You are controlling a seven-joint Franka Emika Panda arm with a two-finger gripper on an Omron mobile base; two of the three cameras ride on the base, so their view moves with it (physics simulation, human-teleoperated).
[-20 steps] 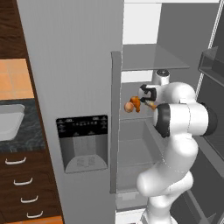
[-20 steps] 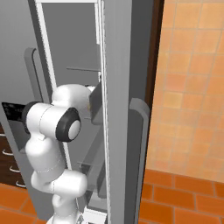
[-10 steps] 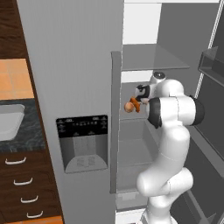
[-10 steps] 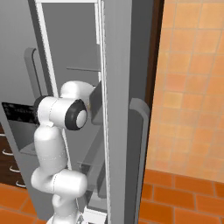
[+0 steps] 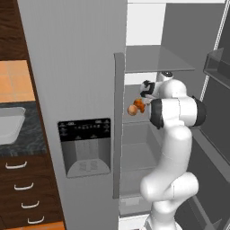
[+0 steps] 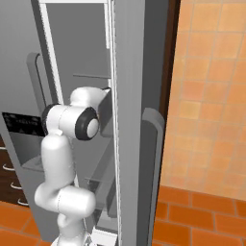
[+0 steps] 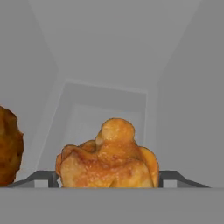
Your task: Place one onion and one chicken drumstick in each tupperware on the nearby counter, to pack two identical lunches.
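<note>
Grey fridge [image 5: 81,67] interior, right door open, grey shelf [image 5: 157,60] above the working level; to the far left, dark marbled counter [image 5: 27,141] over brown drawers [image 5: 22,188] with curved silver handles.

Chicken drumstick [image 7: 108,157]: golden orange-brown, seen end-on in the hand view, bulbous mass low, paler knob on top. It sits directly between the two dark finger tips, which show at either side of it along the bottom of that view. Gripper [image 7: 108,177] is clenched on the drumstick. In the left base view the drumstick [image 5: 136,107] hangs at the front of the fridge opening, below the shelf, just left of the white arm's upper joint.

Second orange-brown lump [image 7: 8,146] at the left edge of the hand view; cut off, cannot tell what it is.

Right base view: arm [image 6: 72,120] reaches into the fridge past the door edge.
</note>
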